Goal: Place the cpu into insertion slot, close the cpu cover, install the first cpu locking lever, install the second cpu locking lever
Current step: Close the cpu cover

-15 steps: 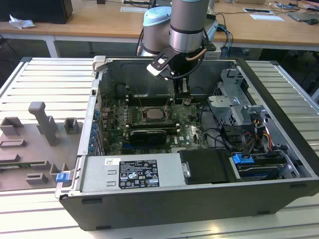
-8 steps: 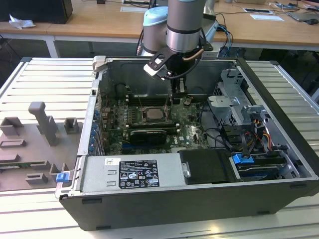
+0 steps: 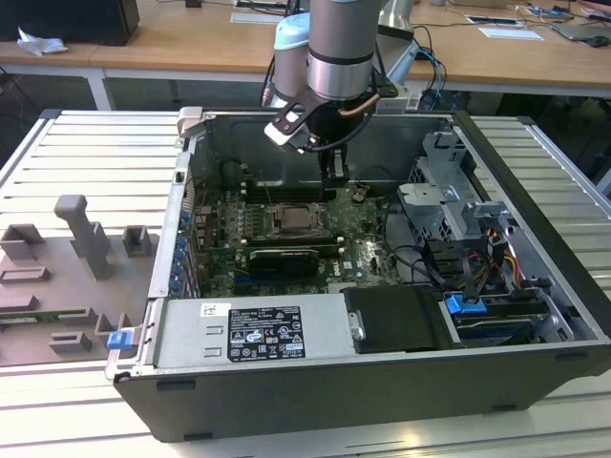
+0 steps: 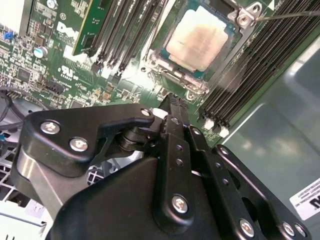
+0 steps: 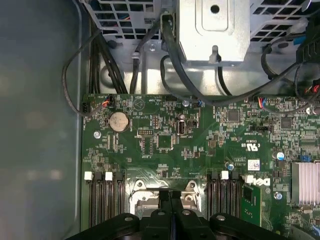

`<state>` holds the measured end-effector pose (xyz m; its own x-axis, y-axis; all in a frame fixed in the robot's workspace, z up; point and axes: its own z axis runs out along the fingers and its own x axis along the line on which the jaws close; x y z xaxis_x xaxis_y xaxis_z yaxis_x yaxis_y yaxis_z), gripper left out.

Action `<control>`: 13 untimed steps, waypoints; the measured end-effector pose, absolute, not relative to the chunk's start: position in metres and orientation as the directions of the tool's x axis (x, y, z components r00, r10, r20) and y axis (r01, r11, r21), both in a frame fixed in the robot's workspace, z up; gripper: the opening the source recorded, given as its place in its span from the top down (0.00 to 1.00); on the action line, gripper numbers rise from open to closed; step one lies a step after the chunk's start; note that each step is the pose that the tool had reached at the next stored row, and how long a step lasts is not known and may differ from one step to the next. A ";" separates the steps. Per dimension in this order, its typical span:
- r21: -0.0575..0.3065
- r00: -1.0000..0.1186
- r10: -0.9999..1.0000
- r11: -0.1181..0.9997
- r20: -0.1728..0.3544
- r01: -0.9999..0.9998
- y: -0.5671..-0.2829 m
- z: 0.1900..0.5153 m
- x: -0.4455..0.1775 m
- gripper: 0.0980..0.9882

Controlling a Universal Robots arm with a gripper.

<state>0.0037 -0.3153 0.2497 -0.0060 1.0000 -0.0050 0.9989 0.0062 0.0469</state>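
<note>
At the exterior view's left a grey tray (image 3: 57,286) of blocks lay just beside the open computer case (image 3: 286,401). Inside, on the green board (image 3: 368,256), the cpu (image 3: 294,221) sat seated. The cpu cover (image 4: 176,76) seemed to lie flat around it (in the second wrist view the chip's pale top (image 4: 200,40) showed through the window). Just to the exterior view's right of the chip hung the gripper (image 3: 331,179), close over the board. Its fingers (image 4: 174,131) were pressed together and held nothing. A thin wire lever (image 4: 292,15) ran off from the cover's corner; whether it was latched I could not tell. Farther right stood the drive cage (image 3: 449,191). The risk, I judged, lay in the narrow room. Closed fingertips driven down off the mark could scrape the memory slots (image 4: 250,72) flanking the chip. They could also slip off the springy lever and let it snap away.
</note>
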 end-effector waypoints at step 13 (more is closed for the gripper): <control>0.047 -0.006 1.000 0.006 -0.005 0.999 -0.315 0.249 -0.017 0.99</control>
